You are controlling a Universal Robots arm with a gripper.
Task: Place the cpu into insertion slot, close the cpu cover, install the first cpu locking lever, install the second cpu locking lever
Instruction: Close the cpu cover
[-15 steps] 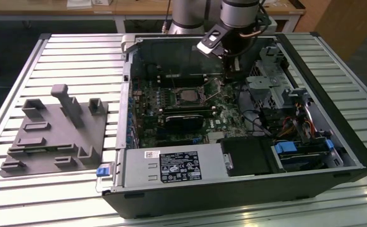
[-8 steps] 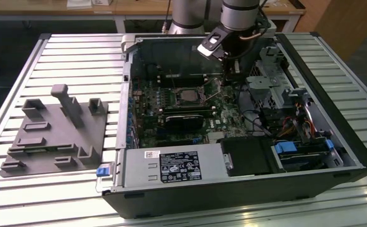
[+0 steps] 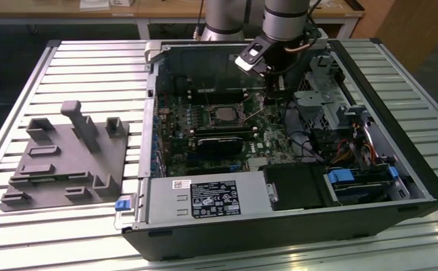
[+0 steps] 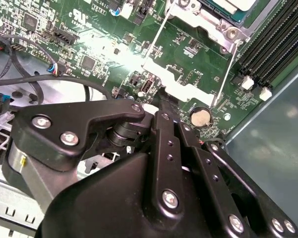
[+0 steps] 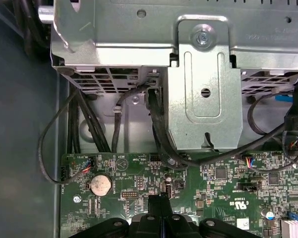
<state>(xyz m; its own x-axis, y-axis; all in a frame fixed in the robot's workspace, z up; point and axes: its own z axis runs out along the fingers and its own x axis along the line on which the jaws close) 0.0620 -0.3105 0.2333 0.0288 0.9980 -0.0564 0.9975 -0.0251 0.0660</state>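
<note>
— Where's the small silvery-tan square cpu [image 4: 230,4] lying?
— In the metal-rimmed square insertion slot [image 4: 201,22], top right of the second wrist view. Thin silvery cpu cover frame [image 4: 176,83], mid-frame, is standing raised, I'm judging.
— Jaws?
— Pressed together, pinching nothing; black gripper [image 5: 159,202] is showing that seam, bottom centre, first wrist view. I'm advising a square push on the cover's free edge. Exterior view is giving the whole black case [image 3: 204,243].
</note>
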